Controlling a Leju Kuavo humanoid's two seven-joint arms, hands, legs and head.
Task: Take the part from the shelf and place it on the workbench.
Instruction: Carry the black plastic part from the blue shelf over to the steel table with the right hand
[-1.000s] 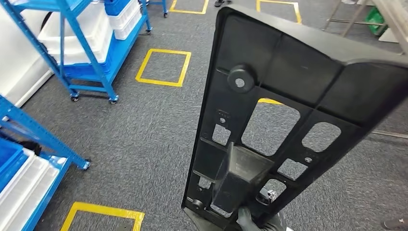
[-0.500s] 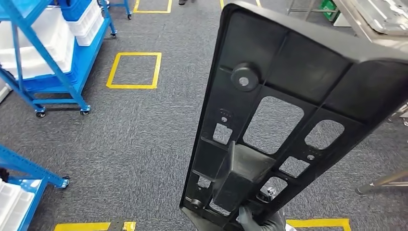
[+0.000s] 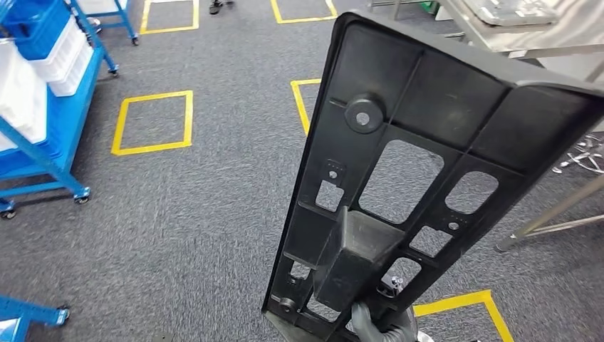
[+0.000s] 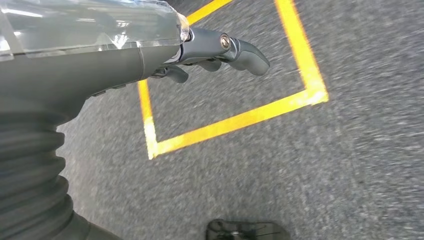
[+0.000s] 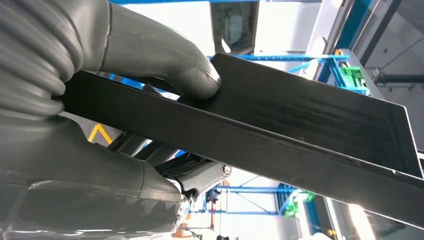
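Part point(image 3: 399, 185): a long black plastic panel with ribbed framing, several rectangular cut-outs and a round boss near its upper end. You see it from the head view standing almost upright in front of the robot, tilted a little, its wide end at the top right and its narrow end down at the bottom of the picture. It is carried above the grey carpeted floor point(image 3: 199, 206), clear of any surface.

Your right hand point(image 3: 377, 326) grips the part at its narrow lower end; grey fingers show just beneath the panel's edge. In the right wrist view the thick grey thumb point(image 5: 192, 75) presses onto one face of the black panel point(image 5: 300, 130) while the rest of the hand lies against the other side, so the hand is closed firmly on it.

Your left hand point(image 4: 210, 55) holds nothing. In the left wrist view its fingers are loosely curled and hang above the carpet, over a yellow tape square point(image 4: 235, 117).

Around you, yellow tape squares point(image 3: 153, 121) mark the floor. A blue shelf trolley point(image 3: 43, 107) on castors with white bins stands at the left. A metal-framed workbench point(image 3: 527, 43) stands at the upper right, well apart from the part.
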